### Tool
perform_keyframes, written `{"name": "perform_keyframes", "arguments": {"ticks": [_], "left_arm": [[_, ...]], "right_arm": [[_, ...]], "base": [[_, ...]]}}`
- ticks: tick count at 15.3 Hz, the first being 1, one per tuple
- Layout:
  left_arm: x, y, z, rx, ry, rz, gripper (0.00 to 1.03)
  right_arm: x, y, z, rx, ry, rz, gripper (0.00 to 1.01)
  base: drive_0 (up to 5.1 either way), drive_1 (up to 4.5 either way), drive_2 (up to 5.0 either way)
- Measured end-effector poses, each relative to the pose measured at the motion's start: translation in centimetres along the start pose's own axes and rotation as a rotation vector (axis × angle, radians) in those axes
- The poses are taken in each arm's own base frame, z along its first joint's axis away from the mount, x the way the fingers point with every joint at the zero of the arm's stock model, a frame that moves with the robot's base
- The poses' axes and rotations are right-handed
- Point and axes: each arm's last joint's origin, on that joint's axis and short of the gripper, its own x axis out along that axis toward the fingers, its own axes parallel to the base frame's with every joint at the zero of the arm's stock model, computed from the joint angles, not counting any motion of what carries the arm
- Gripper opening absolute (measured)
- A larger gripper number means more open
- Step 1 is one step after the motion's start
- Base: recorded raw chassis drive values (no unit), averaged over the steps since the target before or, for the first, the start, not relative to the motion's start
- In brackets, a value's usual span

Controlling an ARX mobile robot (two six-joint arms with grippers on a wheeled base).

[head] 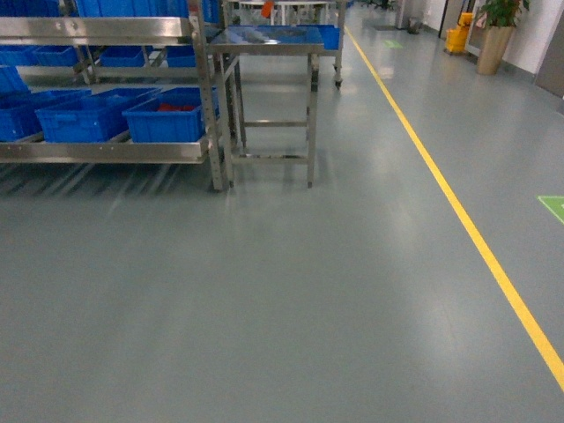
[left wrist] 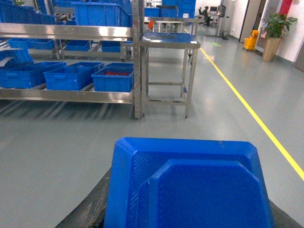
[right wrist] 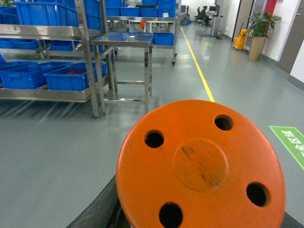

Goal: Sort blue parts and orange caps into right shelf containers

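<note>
A blue part with bevelled corners fills the bottom of the left wrist view, and my left gripper is shut on it; a dark finger shows on each side of it. My right gripper is shut on a round orange cap with several holes. Neither gripper appears in the head view. The right shelf containers, bright-blue crates, sit on the low shelf of a steel rack ahead to the left; the nearest crate has red-orange pieces inside.
A steel table stands just right of the rack, with another blue crate behind it. A yellow floor line runs along the right. A potted plant and a yellow mop bucket stand far off.
</note>
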Motion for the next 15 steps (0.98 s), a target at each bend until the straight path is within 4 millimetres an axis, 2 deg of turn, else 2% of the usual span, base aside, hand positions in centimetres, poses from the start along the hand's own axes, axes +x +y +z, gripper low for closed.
{"name": "perform_keyframes", "arguments": {"ticks": [15], "left_arm": [[0.0,0.0,0.06,-0.001,-0.005,0.002,0.43]], "right_arm": [[0.0,0.0,0.04,0.0,-0.004,0.0,0.44]], "base": [[0.0,4.29,-4.4]]}}
